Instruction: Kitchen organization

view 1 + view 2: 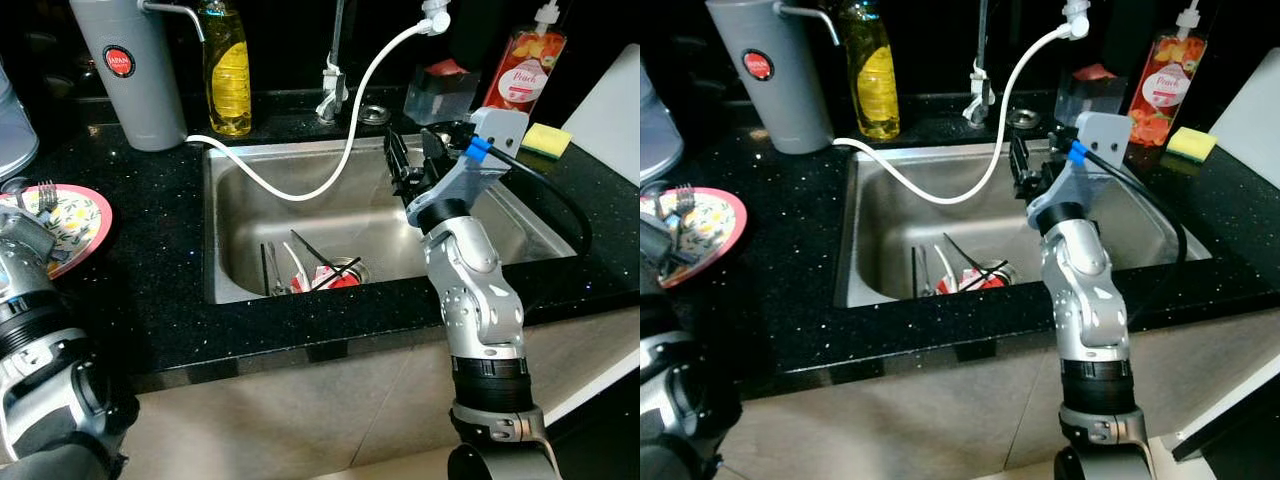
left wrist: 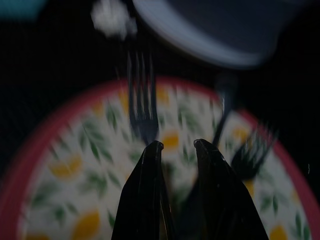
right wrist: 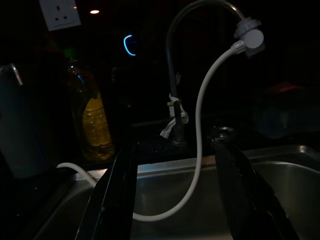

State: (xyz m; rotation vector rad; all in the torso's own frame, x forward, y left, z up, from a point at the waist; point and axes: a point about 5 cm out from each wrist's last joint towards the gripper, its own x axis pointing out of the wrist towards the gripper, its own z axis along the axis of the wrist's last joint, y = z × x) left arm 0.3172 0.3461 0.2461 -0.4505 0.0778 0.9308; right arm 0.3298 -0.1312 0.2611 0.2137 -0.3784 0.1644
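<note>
A red-rimmed plate [image 1: 85, 225] with a lemon pattern lies on the black counter at the left, with forks [image 2: 142, 100] on it. My left gripper [image 2: 176, 145] hovers low over the plate, its fingers open by a narrow gap with nothing gripped; the view is blurred. A steel sink [image 1: 215, 230] holds several utensils [image 1: 310, 268] and something red by the drain. Above the sink's right half, my right gripper [image 1: 412, 160] stands open and empty, facing the tap [image 3: 175, 115].
A white hose [image 1: 330, 180] loops from the tap over the sink. Behind it stand a grey flask [image 1: 130, 70], a yellow bottle [image 1: 228, 70], a clear container [image 1: 440, 95] and a peach soap bottle [image 1: 522, 70]. A yellow sponge [image 1: 548, 138] lies far right.
</note>
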